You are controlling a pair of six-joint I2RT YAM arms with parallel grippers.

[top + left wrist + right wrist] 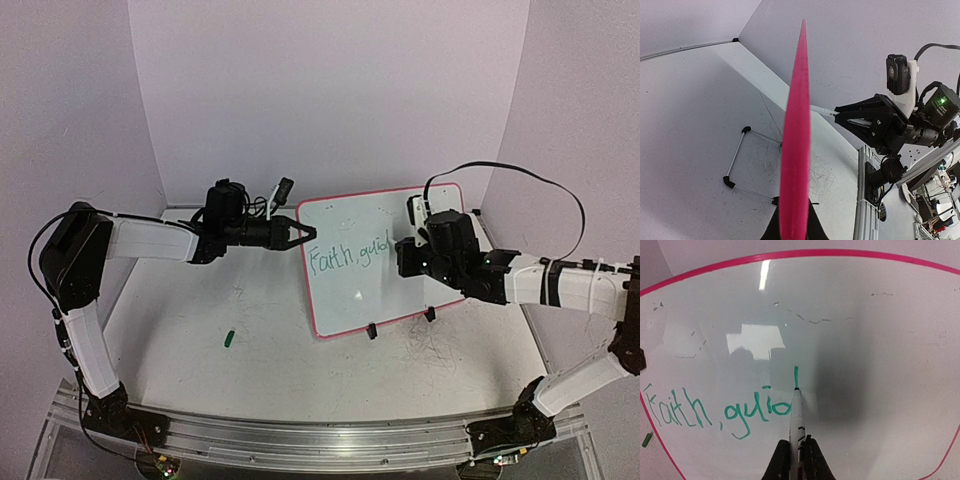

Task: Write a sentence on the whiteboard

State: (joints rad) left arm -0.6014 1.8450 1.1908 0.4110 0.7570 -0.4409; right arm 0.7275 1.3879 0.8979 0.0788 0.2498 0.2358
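The whiteboard [372, 214], pink-framed, stands tilted on its two black clip feet [371, 331] at mid table. My left gripper [305, 235] is shut on its left edge, seen as a pink strip [795, 150] between the left gripper's [794, 231] jaws. My right gripper [797, 460] is shut on a white marker [797, 415], whose green tip touches the whiteboard [865, 315] under a short upright stroke. The sentence [715, 410] reads "Faith, guio" plus that stroke in green. From above, the sentence [345, 258] lies left of the right gripper [405, 255].
A small green marker cap [229, 339] lies on the scuffed tabletop left of the board. Lilac walls close in at the back and sides. An aluminium rail [320, 440] runs along the near edge. A black cable [520, 175] loops above the right arm.
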